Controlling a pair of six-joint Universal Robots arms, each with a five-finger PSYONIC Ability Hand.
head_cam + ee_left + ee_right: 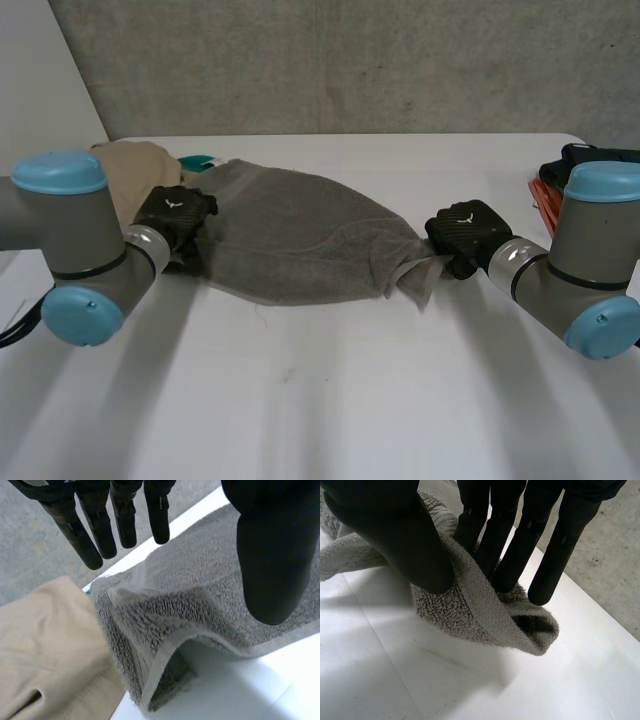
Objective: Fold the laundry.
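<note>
- Fingers (100,530) of your left hand (175,213) are straight and spread, well apart from the thumb (270,555), and they hold nothing. The hand sits at the left end of the grey towel (300,240).
- Just beside that hand you have a beige cloth (135,170) bunched on the table (320,400). Something teal (200,160) peeks out between it and the towel.
- Your grey towel lies rumpled on the table between the two hands. Its left edge is buckled up into a raised fold under the left hand's palm, and the cloth narrows toward the right.
- Your right hand (468,232) pinches the towel's right corner. Straight fingers (515,545) press the cloth against the thumb (395,530), and the corner's tip pokes out past the fingertips.
- Behind the right arm (590,270), at the table's right edge, you can see black and orange items (548,185). What they are cannot be told.
</note>
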